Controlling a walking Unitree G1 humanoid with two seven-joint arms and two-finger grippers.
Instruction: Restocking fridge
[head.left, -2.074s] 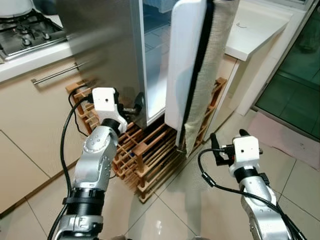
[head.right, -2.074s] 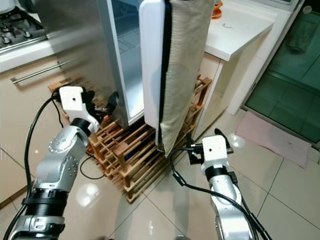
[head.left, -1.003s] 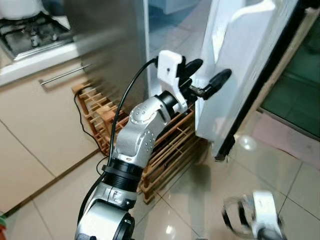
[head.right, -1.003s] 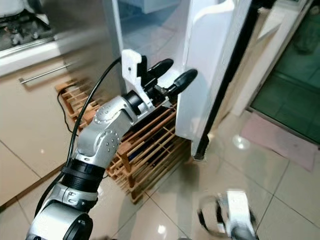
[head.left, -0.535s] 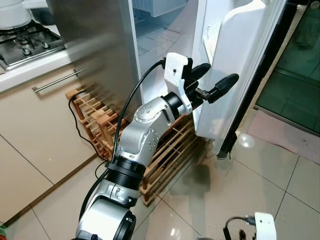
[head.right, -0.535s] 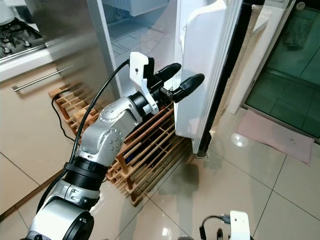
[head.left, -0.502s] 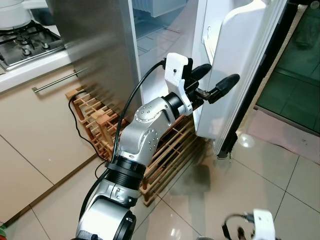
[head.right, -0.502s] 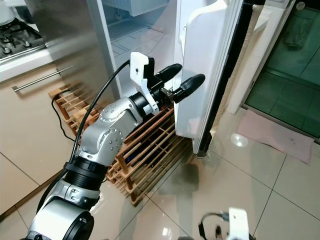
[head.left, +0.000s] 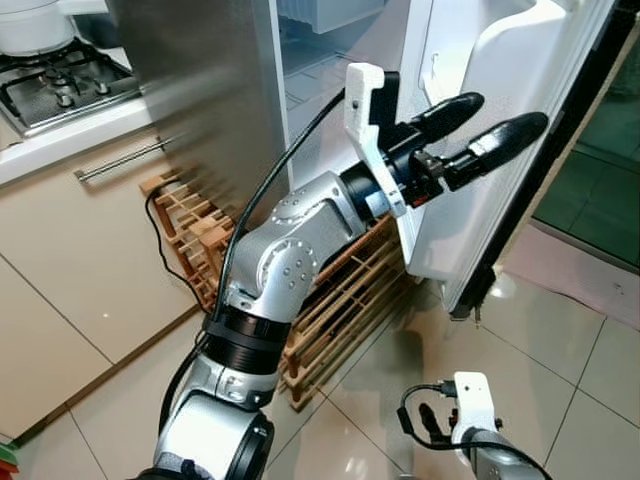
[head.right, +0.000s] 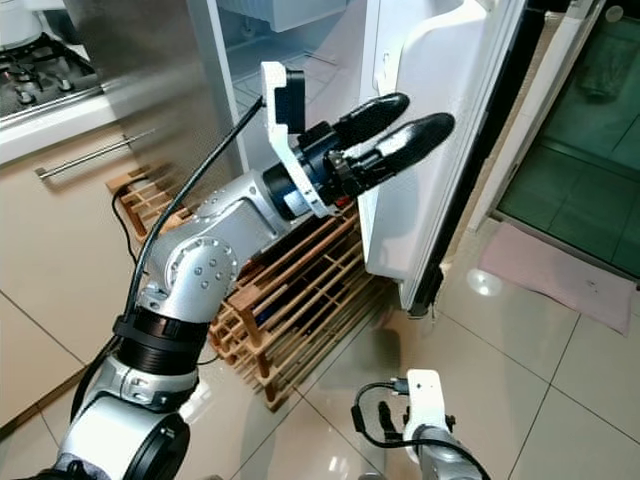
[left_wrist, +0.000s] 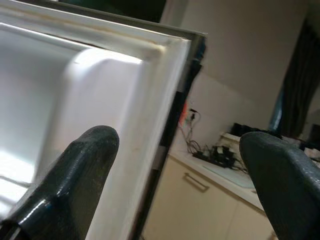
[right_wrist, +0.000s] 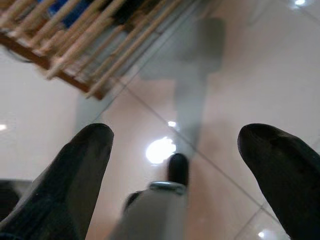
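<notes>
Stainless steel fridge (head.left: 200, 90) takes up most of the scene, standing on a wooden slatted rack (head.left: 330, 300) next to the beige cabinets (head.left: 80, 260) and the gas hob (head.left: 60, 75). Its white door (head.left: 500, 130) is swung open, and you can see pale shelves inside. No food or bottles to restock anywhere that I can spot, so my guess is we're at the get-the-door-open stage.

The left gripper (head.left: 480, 125) is raised against the inner face of the door, fingers spread apart and holding nothing. Looks to me like it's there to push the door wider or keep it from swinging back. The right gripper (right_wrist: 175, 150) hangs low over the shiny tiled floor (head.left: 560, 330), fingers wide apart too, just idle.

The head views give the whole layout but not the door edge up close. The left wrist view fills that in: the door's seal and rim sit between the fingers, with a counter and some cables beyond. The right wrist view adds the floor and a corner of the rack.
</notes>
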